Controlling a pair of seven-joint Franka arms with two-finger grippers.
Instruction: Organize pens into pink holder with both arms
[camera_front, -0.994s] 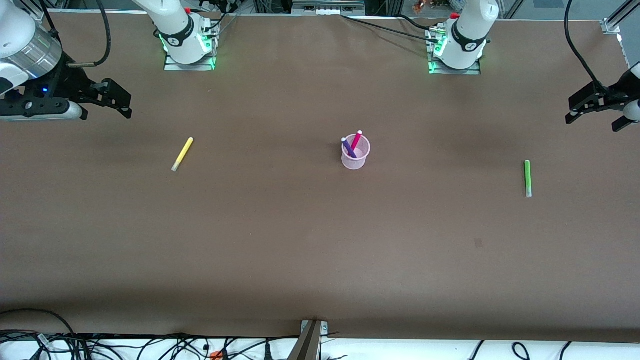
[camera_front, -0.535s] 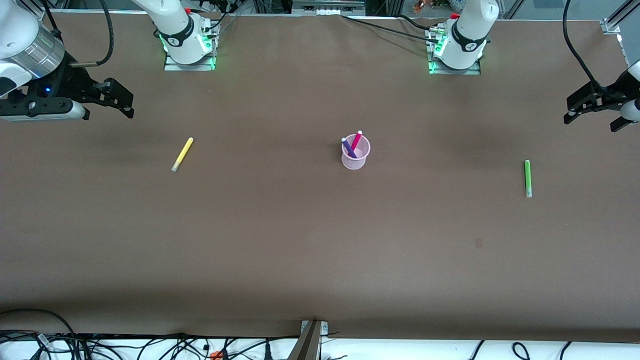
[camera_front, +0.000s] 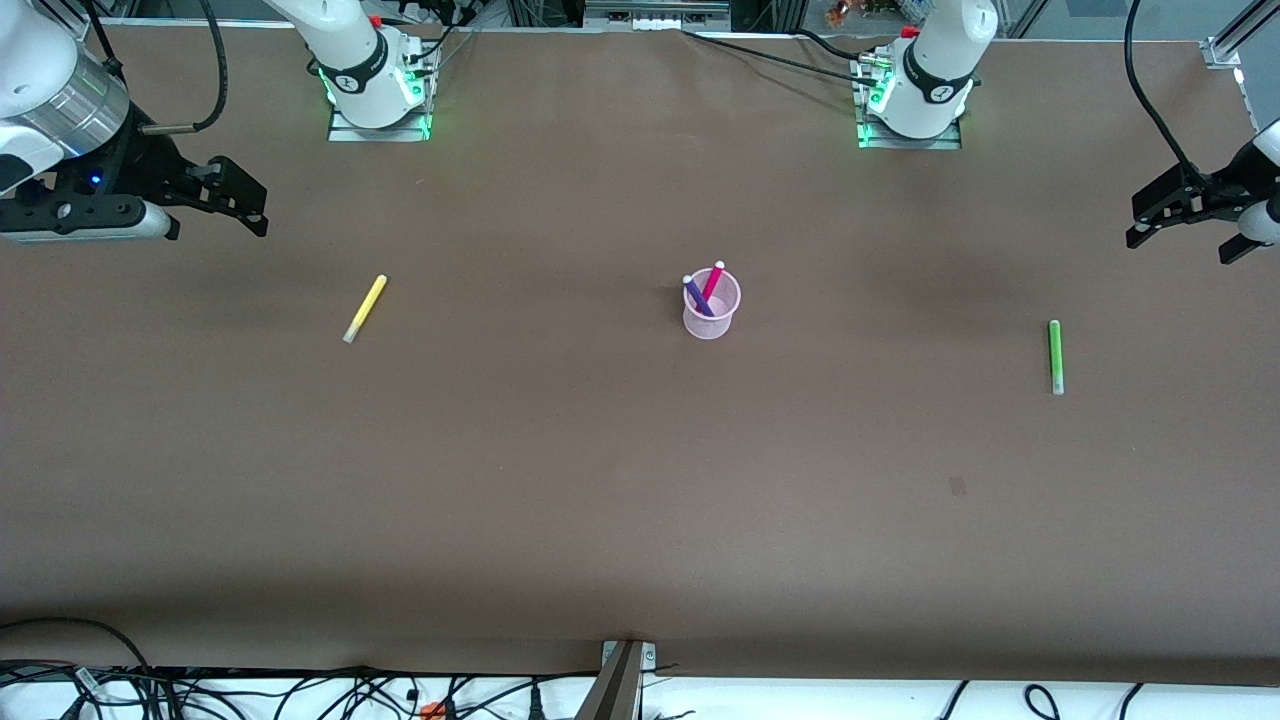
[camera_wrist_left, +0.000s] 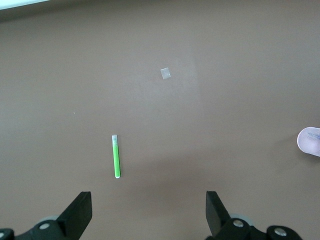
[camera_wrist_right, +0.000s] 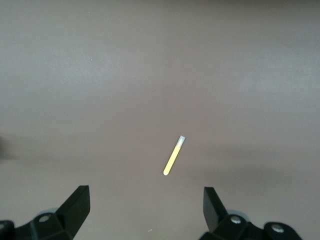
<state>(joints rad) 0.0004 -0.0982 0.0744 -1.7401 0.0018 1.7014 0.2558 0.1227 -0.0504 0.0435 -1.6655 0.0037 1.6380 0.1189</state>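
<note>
The pink holder (camera_front: 711, 309) stands mid-table with the magenta-pink pen (camera_front: 712, 281) and dark purple pen (camera_front: 697, 296) leaning in it. The yellow pen (camera_front: 365, 308) lies flat toward the right arm's end and shows in the right wrist view (camera_wrist_right: 174, 155). The green pen (camera_front: 1054, 355) lies flat toward the left arm's end and shows in the left wrist view (camera_wrist_left: 116, 156). My right gripper (camera_front: 235, 200) is open and empty, raised over the table at its end. My left gripper (camera_front: 1180, 215) is open and empty, raised over its end. The holder's edge shows in the left wrist view (camera_wrist_left: 310, 142).
The brown table (camera_front: 640, 480) has a small pale patch (camera_front: 957, 486) nearer the camera than the green pen. The arm bases (camera_front: 378, 95) (camera_front: 912, 100) stand along the table's edge by the robots. Cables (camera_front: 200, 695) lie along the front edge.
Both grippers stayed in place. The pens and holder have not moved.
</note>
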